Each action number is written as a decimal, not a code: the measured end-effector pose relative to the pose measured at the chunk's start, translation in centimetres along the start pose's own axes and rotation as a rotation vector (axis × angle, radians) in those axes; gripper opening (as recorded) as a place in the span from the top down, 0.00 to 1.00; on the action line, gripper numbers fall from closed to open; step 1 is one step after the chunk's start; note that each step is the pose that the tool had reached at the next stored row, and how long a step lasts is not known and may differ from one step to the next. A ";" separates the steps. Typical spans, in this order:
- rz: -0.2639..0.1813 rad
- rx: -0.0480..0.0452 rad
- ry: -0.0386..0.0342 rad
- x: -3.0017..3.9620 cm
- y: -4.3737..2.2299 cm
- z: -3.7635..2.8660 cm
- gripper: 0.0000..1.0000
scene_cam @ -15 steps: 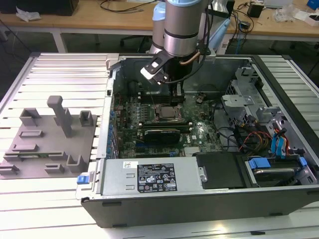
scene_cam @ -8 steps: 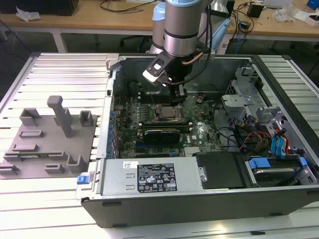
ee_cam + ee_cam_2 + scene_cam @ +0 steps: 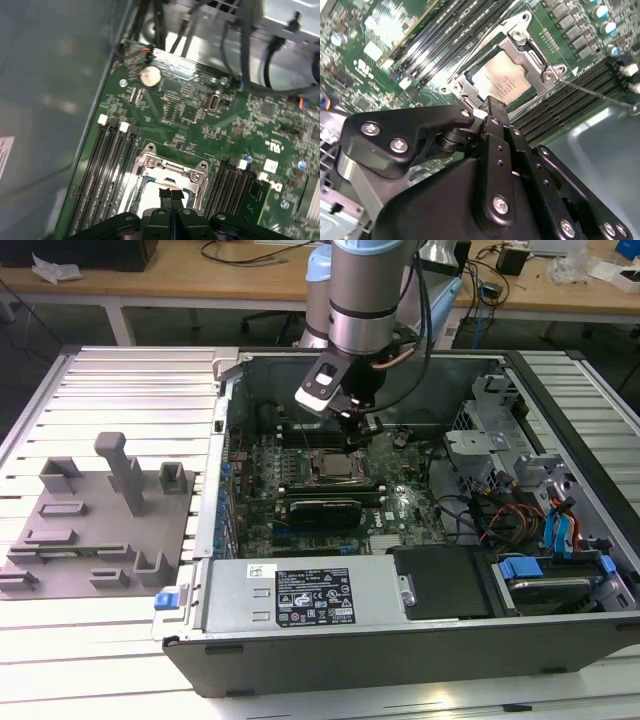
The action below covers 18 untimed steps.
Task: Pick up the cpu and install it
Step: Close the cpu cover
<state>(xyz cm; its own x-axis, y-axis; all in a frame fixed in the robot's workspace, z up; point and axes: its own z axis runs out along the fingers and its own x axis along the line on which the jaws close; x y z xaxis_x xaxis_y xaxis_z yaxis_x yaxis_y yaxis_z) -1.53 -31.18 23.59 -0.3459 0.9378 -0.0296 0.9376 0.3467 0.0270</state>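
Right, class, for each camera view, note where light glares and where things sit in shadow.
Exterior view: light glares off the white ribbed tabletop in front of the open dark computer case, whose inside sits darker. Second wrist view: the silvery-grey square cpu catches a pale sheen beyond the black gripper. First wrist view: the round silver coin battery shines.

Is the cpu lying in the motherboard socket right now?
Yes, in the second wrist view the cpu lies flat inside the metal socket frame.
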 end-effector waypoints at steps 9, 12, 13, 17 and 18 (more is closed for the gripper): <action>-0.203 -0.0060 0.0055 0.00 0.00 0.07 0.89; -0.301 -0.0089 0.0081 0.00 0.00 0.11 0.89; -0.344 -0.0102 0.0092 0.00 0.00 0.12 0.89; -0.448 -0.0133 0.0121 0.00 0.00 0.16 0.89; -0.465 -0.0138 0.0125 0.00 0.00 0.16 0.89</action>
<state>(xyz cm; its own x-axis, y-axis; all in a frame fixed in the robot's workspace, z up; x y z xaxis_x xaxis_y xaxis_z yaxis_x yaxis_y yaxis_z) -1.53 -31.18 23.42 -0.7300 0.6828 -0.0296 0.6823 0.7306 0.0270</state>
